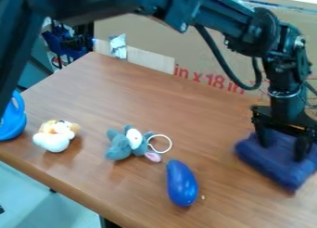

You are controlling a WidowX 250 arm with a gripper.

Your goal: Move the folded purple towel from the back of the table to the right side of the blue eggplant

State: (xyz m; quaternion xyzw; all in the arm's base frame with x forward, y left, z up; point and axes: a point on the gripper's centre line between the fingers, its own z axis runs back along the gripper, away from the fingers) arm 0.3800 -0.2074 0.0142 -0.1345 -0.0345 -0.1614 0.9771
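In the camera view, the black robot arm [232, 23] comes in from the upper left, spans the top and bends down at the right. Its gripper [283, 152] hangs at the right side, over a dark blue folded cloth [272, 167]. The 2 jaws stand apart, 1 to the left and 1 to the right, with blue fabric visible between them. Their tips overlap the cloth in this view; whether they touch it cannot be told. The cloth lies flat near the right edge of the wooden surface [204, 102], thick and soft-edged.

Left of the cloth and nearer the camera lies a glossy blue eggplant-shaped toy [182, 183], its narrower end pointing away from the camera. Just beside its right side is 1 small pale crumb [203, 197]. Farther left lies a gray plush toy [121, 146] with white and pink parts, and a white ring [169, 143] at its right side, close to the narrow end of the blue toy. Well left of that is a white-and-orange plush toy [53, 141]. A bright blue plastic object [11, 123] with a looped handle is cut off by the left edge of the view.

Behind the surface stands a cardboard panel [148, 37] with red print and a crinkled silver patch [117, 46]. At the upper left, beyond the surface, is a dark blue item [64, 45].
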